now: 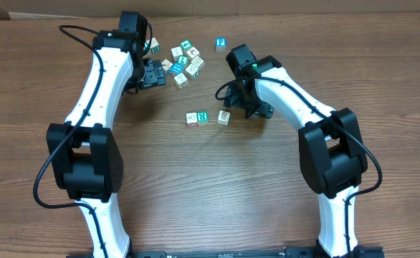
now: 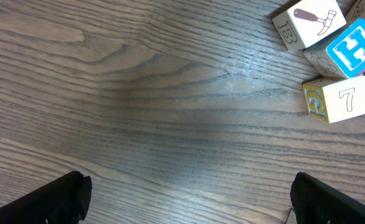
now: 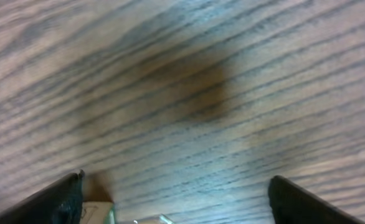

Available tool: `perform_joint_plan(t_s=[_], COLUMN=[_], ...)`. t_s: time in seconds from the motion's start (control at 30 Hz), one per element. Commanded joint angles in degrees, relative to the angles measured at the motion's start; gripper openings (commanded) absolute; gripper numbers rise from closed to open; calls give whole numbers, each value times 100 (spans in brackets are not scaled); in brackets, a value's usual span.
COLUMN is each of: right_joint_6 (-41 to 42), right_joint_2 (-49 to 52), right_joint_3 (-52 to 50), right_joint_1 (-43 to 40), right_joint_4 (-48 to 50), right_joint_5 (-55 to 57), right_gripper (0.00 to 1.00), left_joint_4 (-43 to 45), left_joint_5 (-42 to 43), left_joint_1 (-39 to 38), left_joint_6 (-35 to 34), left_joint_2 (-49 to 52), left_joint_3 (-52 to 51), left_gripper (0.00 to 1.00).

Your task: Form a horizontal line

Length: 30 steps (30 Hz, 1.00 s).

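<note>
My left jaws (image 2: pixel 189 193) are spread as wide as they go, empty, both black tips at the bottom corners of my left wrist view with bare brown wood-grain desk (image 2: pixel 139 106) between them. Up in the right corner of that view sits a loose bunch of small wooden alphabet cubes: a pale one with a hammer picture (image 2: pixel 308 23), a blue-and-white "H" cube (image 2: pixel 355 50), and a white cube marked "7" with a yellow side face (image 2: pixel 337 99). They are touching or just beside one another, and well clear of my fingertips.

My right jaws (image 3: pixel 176 199) are spread too, gripping nothing; a pale cube edge (image 3: pixel 98 211) peeks up at the bottom of the right wrist view, just inside the left tip, too cropped to identify.

From overhead, the row sits mid-desk: a red-marked wooden cube (image 1: pixel 192 119) touching a green-lettered cube (image 1: pixel 203 117), then a small gap, then a pale tan cube (image 1: pixel 224 117) just beside my right jaws. That makes three in line. A teal-marked cube (image 1: pixel 221 44) lies alone near the far edge, apart from the unsorted cluster (image 1: pixel 183 63) by my left arm.
</note>
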Motion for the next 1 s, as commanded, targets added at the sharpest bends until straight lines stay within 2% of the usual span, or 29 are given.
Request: perform_joint_plan(t_s=[0.0, 0.1, 0.13, 0.27, 0.37, 0.97], right_joint_6=[70, 116, 173, 170, 168, 164], right_joint_2=[-24, -24, -24, -24, -24, -24], right_joint_3=[-26, -26, -26, -26, -26, -26], right_joint_1=[15, 15, 15, 17, 17, 33], right_joint_4=[-79, -243, -378, -560, -636, -463], right_joint_5=[-13, -35, -76, -356, -605, -1233], right_gripper=[67, 41, 25, 9, 4, 4], left_joint_4=[0, 0, 0, 0, 0, 0], left_joint_5=[-50, -50, -50, -50, -50, -50], left_joint_1=[24, 24, 24, 24, 24, 24], left_joint_6=[4, 4, 4, 4, 4, 4], left_joint_2=[-116, -116, -114, -116, -114, -116], left_joint_3=[79, 79, 79, 79, 79, 79], left_gripper=[100, 100, 100, 100, 100, 100])
